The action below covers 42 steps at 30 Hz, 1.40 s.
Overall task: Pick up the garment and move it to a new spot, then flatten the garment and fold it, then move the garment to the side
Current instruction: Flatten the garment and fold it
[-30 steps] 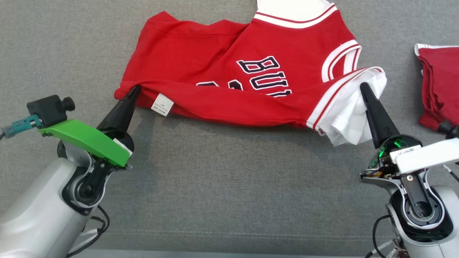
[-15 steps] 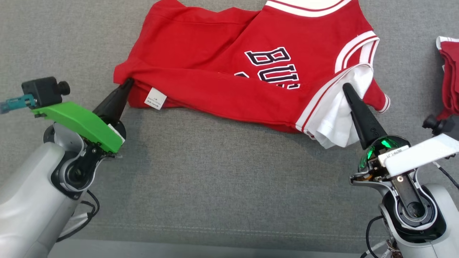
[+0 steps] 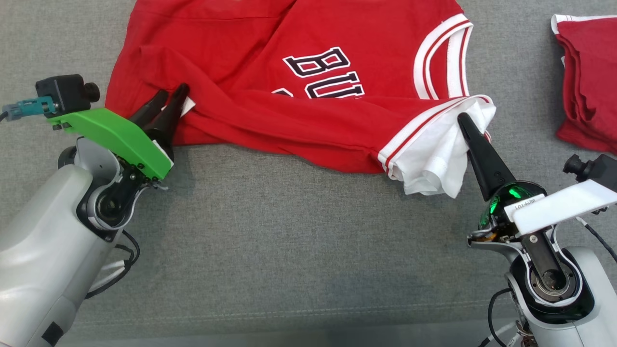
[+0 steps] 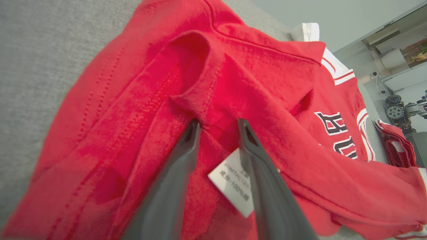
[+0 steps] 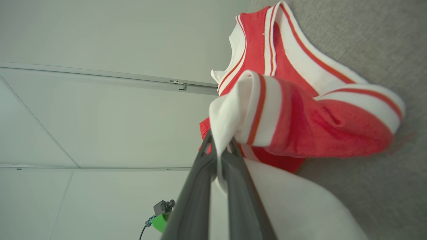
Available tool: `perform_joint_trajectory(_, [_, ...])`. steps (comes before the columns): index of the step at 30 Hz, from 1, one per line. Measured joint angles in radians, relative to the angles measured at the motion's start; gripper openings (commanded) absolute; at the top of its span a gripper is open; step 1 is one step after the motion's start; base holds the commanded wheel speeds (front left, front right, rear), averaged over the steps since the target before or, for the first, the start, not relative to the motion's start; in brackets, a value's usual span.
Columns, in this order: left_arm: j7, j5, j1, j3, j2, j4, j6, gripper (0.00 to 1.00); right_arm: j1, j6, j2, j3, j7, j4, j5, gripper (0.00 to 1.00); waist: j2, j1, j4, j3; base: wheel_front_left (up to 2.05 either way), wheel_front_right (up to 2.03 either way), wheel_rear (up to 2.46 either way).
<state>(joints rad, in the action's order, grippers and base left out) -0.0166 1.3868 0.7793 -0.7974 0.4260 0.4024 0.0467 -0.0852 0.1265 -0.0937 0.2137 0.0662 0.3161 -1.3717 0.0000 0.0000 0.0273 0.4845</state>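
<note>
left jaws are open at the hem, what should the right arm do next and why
Probably keep holding on with the right gripper: it is shut on the white sleeve of the jersey, while the left gripper stands open, fingers apart around loose cloth.

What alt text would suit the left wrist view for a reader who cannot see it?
The left claw, its two dark fingers parted, points at a rumpled red jersey lying on grey fabric. A white care label lies between the fingers, and black-and-white lettering shows on the jersey farther right.
</note>
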Motion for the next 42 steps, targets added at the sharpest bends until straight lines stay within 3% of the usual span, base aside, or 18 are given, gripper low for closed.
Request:
perform_joint_trajectory(13, [-0.039,-0.082,0.000,-0.038,-0.002,0.006,0.006,1.00,0.015,0.000,0.005,-0.020,-0.014,-0.012,0.000,0.00,0.0000,0.0000,0.038,-0.009,0.00,0.00,0.00])
perform_joint_trajectory(23, [-0.073,-0.174,-0.013,-0.078,0.065,-0.005,0.023,1.00,0.023,0.000,0.011,-0.002,-0.013,-0.026,0.000,0.00,0.0000,0.0000,0.081,-0.027,0.00,0.00,0.00])
perform_joint_trajectory(42, [-0.082,-0.172,0.016,-0.073,0.043,0.009,0.047,1.00,0.022,0.000,0.021,0.020,-0.003,-0.025,0.009,0.00,0.0000,0.0000,0.041,0.007,0.00,0.00,0.00])
